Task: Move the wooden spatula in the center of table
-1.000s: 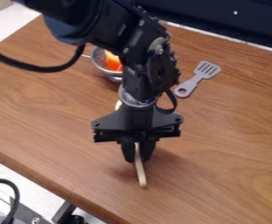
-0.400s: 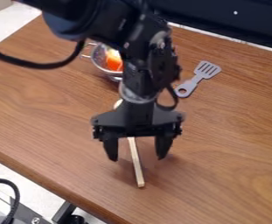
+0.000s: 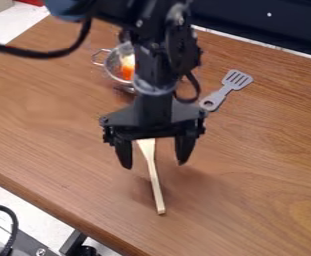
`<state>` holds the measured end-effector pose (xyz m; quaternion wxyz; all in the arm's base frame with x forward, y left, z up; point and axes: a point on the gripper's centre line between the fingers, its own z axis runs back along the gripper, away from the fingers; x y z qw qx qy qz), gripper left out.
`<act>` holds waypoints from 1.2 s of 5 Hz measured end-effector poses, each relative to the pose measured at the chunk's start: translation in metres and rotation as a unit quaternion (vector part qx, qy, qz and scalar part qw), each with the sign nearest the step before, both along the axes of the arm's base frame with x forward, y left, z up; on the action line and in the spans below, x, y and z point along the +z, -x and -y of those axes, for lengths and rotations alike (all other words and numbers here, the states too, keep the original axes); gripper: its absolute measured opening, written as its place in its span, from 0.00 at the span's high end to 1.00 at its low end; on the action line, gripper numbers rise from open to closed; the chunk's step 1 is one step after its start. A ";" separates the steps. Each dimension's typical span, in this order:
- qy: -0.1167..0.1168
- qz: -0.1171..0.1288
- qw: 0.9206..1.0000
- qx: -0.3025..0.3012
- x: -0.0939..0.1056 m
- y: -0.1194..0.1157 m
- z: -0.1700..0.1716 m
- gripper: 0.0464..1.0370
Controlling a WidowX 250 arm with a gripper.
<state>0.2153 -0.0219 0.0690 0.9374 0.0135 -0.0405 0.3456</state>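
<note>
A robot gripper (image 3: 154,163), its two fingers spread wide and grasping nothing, hangs above a wooden spatula (image 3: 155,185) lying near the middle of a brown table (image 3: 258,170), its handle angled toward the near edge. The placement looks all but finished; the likeliest trouble is a sideways swing while the fingers are low, which could clip the handle and turn it askew. A swing too far back might also jostle the metal strainer (image 3: 112,64).
</note>
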 end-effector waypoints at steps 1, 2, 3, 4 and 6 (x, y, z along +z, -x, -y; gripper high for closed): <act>0.014 0.005 1.000 0.026 0.016 -0.004 -0.012 0.04; 0.015 0.001 0.999 0.031 0.018 -0.003 -0.022 0.04; 0.015 0.003 0.999 0.030 0.019 -0.004 -0.035 0.04; 0.017 0.002 0.999 0.038 0.017 -0.006 -0.060 0.04; 0.018 -0.001 0.999 0.035 0.013 -0.013 -0.108 0.04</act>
